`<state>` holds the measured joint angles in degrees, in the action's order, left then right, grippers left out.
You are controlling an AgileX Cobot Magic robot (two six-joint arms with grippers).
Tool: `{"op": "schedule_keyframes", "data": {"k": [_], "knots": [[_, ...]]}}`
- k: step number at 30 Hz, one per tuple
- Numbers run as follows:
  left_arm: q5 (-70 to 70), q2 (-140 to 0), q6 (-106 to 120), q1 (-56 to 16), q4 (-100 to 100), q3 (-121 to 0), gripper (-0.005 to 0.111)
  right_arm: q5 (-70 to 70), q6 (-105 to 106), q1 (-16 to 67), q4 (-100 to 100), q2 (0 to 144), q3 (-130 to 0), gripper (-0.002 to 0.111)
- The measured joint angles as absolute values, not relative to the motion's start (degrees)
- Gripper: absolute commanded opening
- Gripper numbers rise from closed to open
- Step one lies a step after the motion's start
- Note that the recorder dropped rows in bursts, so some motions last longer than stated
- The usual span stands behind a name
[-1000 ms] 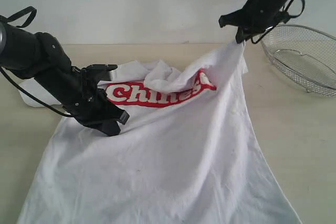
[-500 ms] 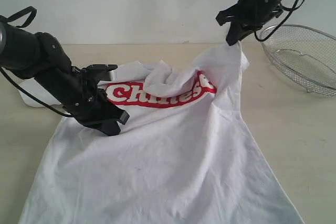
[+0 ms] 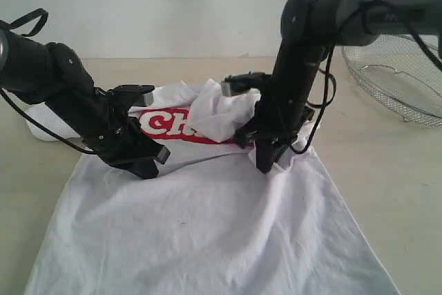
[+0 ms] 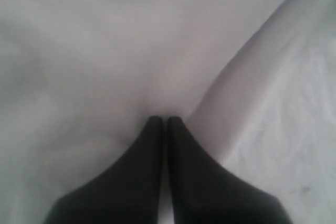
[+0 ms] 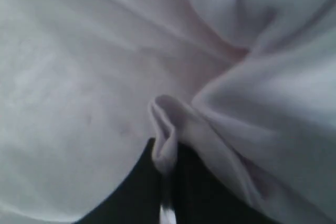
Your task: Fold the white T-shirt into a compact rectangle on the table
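Pale beige table (image 3: 390, 177) fills the lower frame, with a plain light wall (image 3: 173, 5) across the top. One white T-shirt (image 3: 207, 233) lies spread over the centre and bottom, bunched at mid-frame, with red lettering (image 3: 160, 125) partly covered. One wire-mesh basket (image 3: 404, 81) sits at the upper right. Two black arms are in play. The left gripper (image 3: 150, 164), centre-left, has its jaws together and its tips against the cloth. The right gripper (image 3: 266, 165), dead centre, points down, pinched tight on a fold of the shirt; the right wrist view shows that fold between its fingers (image 5: 139, 182).
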<state>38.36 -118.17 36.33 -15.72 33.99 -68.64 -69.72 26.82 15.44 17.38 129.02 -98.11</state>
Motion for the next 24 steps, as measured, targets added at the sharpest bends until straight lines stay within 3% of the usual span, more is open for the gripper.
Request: {"op": "schedule_keyframes", "data": {"k": [3,5,8,9,15,21,24], "knots": [[38.36,-118.17,36.33,-15.72,33.99,-68.64,0.005,-69.45,27.60,17.63,17.52,128.88,-93.70,0.004],[38.36,-118.17,36.33,-15.72,33.99,-68.64,0.005,-69.24,27.79,17.74,17.39,128.18,-93.05,0.021],[38.36,-118.17,36.33,-15.72,33.99,-68.64,0.005,-68.45,28.08,17.74,17.06,125.52,-92.84,0.058],[38.36,-118.17,36.33,-15.72,33.99,-68.64,0.005,-67.55,28.08,17.74,16.62,123.75,-92.84,0.065],[38.36,-118.17,36.33,-15.72,33.99,-68.64,0.005,-59.64,14.50,17.74,-1.18,116.54,-92.84,0.066],[38.36,-118.17,36.33,-15.72,33.99,-68.64,0.005,-57.25,1.93,15.60,-19.43,115.39,-92.84,0.048],[38.36,-118.17,36.33,-15.72,33.99,-68.64,0.005,-57.04,0.69,12.47,-18.60,115.39,-92.84,0.048]]}}
